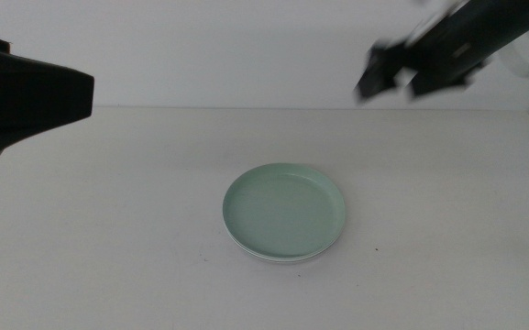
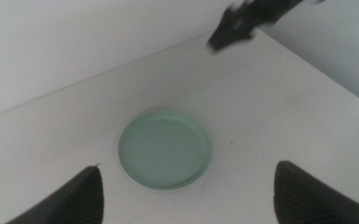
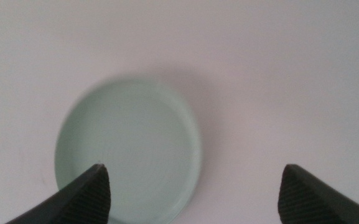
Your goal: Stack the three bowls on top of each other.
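Sitting mid-tabletop (image 1: 108, 229), the mint green bowl (image 1: 284, 210) tops a stack, a white rim (image 1: 273, 258) peeking beneath. Right gripper (image 1: 383, 78) hangs high above the far side, left gripper (image 1: 85, 92) raised at left; both sets of fingers spread wide, empty.

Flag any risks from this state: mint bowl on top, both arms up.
1. Under the mint green bowl only a thin white rim peeks out; a grey bowl is not visible, so stack completeness can't be confirmed.
2. The rims look slightly offset, so the stack may sit unevenly and shift if bumped.
3. The right pincer hangs open high up, behind and to the right of the bowl, while the left pincer is open far off at the left; a low retreat could clip the rim.
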